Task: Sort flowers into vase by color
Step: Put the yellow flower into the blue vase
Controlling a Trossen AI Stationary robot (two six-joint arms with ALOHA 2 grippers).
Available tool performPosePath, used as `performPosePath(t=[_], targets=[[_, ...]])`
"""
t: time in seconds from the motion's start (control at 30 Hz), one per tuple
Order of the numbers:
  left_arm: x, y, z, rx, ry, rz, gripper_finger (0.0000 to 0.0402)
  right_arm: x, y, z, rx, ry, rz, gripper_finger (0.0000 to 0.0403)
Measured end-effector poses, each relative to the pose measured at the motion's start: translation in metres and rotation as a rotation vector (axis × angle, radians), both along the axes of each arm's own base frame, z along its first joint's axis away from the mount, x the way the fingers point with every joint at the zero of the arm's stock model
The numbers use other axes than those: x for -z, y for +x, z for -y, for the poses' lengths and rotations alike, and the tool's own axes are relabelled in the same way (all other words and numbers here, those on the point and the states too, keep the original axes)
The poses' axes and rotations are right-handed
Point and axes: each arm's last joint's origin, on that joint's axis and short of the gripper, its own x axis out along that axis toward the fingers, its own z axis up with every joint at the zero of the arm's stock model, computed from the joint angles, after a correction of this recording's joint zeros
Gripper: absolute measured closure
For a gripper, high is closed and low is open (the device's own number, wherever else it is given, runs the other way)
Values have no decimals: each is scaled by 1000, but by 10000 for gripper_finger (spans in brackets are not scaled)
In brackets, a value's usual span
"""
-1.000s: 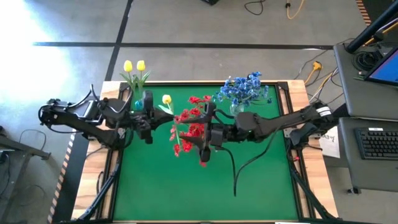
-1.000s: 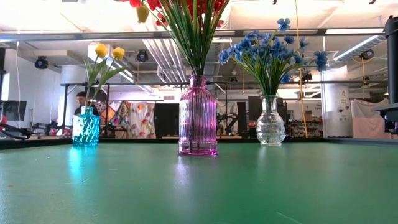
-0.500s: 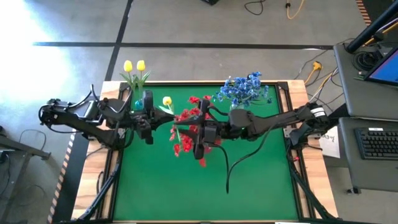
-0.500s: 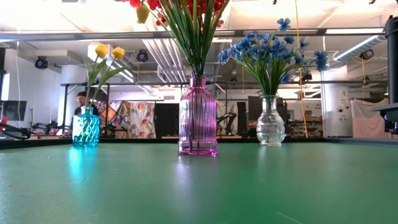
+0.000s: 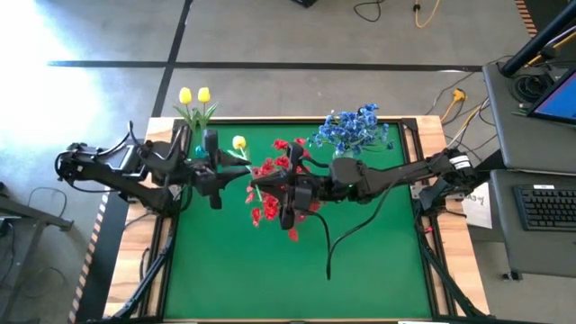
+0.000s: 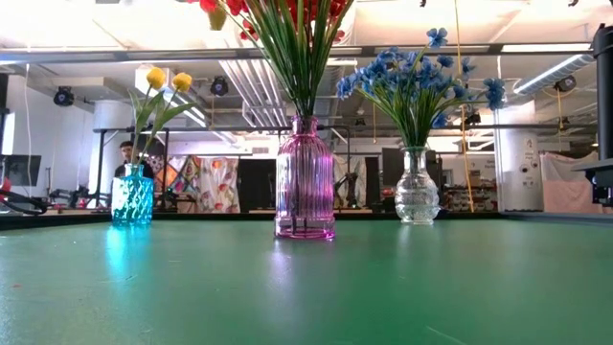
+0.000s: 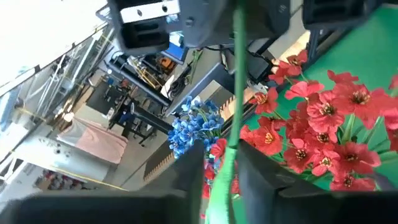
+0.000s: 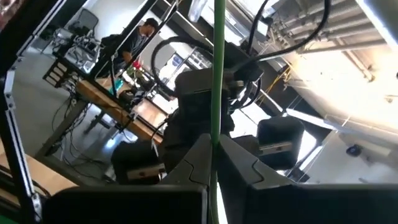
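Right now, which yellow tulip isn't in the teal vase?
The lone yellow tulip beside the red flowers, its stem crossing toward the end effectors. The other two tulips stand at the table's back-left corner.

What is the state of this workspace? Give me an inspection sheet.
Surface: green mat.
Job's things: yellow tulips in teal vase; red flowers in pink vase; blue flowers in clear vase; single yellow tulip aloft.
Clutter: nothing seen.
Grippers: right gripper jaws shut on green stem; left gripper at a stem too.
Cables: black cable over mat.
Surroundings: person behind; keyboard.
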Motion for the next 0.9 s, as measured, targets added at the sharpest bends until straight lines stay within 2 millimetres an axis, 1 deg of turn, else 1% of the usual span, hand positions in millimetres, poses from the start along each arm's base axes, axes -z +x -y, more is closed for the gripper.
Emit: performPosePath(t=[0.13, 0.23, 0.33, 0.4, 0.53, 0.63, 0.77, 0.83, 0.9], targets=[[-7, -6, -3, -55, -75, 72, 269, -3, -3, 0, 38, -110, 7, 393], [-13, -14, -6, -116, -131, 129, 223, -9, -8, 0, 78, -225, 26, 393], [-18, -23, -8, -124, -206, 171, 192, -18, -16, -2, 162, -367, 44, 393], [-20, -29, -9, -127, -275, 202, 178, -25, -23, -5, 209, -471, 59, 393], [-24, -36, -10, -119, -452, 254, 165, -34, -34, -14, 268, -717, 82, 393], [-24, -37, -6, 18, -653, 244, 165, -32, -36, -20, 295, -921, 63, 393], [-21, -24, 4, 239, -816, 140, 168, -21, -31, -24, 290, -1122, -5, 393], [-17, -13, 8, 265, -867, 108, 170, -14, -27, -25, 280, -1187, -38, 393], [-12, -2, 10, 250, -900, 90, 172, -10, -23, -26, 284, -1245, -46, 393]])
